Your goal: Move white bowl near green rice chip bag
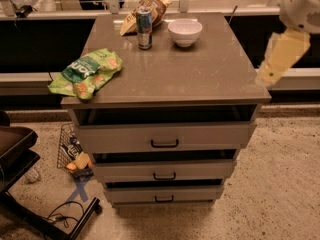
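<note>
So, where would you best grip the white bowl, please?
I'd pinch the right rim from above: the white bowl sits upright and open, the can stands to its left, and the gripper hangs right of the cabinet.

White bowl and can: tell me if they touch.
Apart. The camera view shows bare cabinet top between the white bowl and the can. The end effector hangs beyond the top's right edge, away from both.

Glossy white bowl (185,31), shiny tabletop (200,69); pale plastic gripper (272,69) at right
</note>
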`<state>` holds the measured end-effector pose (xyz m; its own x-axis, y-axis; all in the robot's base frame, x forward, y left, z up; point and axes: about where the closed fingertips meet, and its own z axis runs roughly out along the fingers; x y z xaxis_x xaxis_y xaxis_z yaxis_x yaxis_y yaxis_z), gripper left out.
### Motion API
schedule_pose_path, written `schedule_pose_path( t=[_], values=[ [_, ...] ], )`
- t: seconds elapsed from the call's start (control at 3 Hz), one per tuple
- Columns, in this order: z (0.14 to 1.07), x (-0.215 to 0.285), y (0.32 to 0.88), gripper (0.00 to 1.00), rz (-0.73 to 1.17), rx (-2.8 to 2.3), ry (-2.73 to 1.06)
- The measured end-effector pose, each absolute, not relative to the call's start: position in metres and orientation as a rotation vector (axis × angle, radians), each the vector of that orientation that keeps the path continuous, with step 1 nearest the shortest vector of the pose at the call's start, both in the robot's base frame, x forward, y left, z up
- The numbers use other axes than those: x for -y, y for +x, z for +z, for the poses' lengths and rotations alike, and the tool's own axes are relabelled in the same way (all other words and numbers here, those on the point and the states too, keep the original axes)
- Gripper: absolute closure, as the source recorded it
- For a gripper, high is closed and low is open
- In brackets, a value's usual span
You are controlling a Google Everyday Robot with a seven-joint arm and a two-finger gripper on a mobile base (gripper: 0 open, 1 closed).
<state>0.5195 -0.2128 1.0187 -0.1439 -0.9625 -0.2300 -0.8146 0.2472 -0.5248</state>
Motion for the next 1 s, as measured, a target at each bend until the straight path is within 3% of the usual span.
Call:
schedule_pose_path(
  t=[0.33,1.0],
  values=[
    [1.044,0.211,0.582,0.00,-0.508,-1.909,-1.588],
    [1.052,0.202,0.592,0.00,-0.531,-1.879,-1.576]
  ],
)
